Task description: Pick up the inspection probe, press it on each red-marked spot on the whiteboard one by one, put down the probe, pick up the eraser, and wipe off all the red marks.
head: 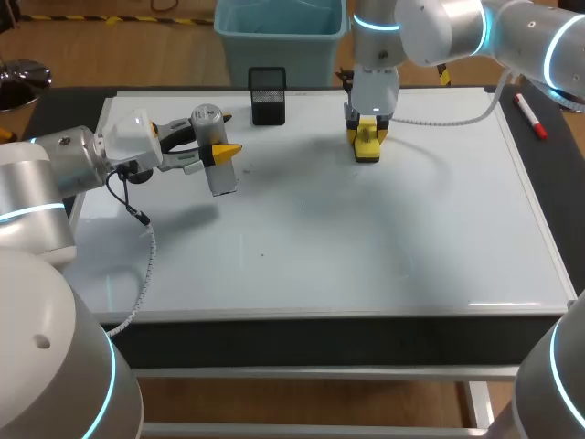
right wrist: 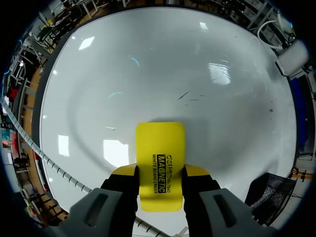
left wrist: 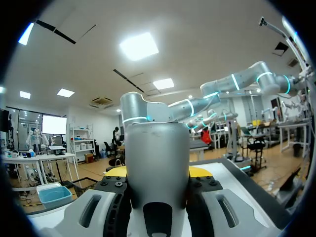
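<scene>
Over the whiteboard's (head: 366,256) left part, clamps the probe (head: 222,178) between the left gripper's (head: 222,151) fingers, above the surface. Farther off, mid-board, pinches the eraser (right wrist: 160,143) from both sides with the right gripper (right wrist: 160,170), eraser flat on the board. Beyond, by the far edge, a black mesh cup (head: 267,94).

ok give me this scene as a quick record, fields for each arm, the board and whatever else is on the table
left gripper: shut on the silver-grey cylindrical inspection probe, held above the board's left part
right gripper: shut on the yellow block eraser, near the board's far edge
white whiteboard: no red marks visible, a few small dark specks
black mesh pen holder: upright at the board's far edge
red marker: lying on the dark table, right of the board
</scene>
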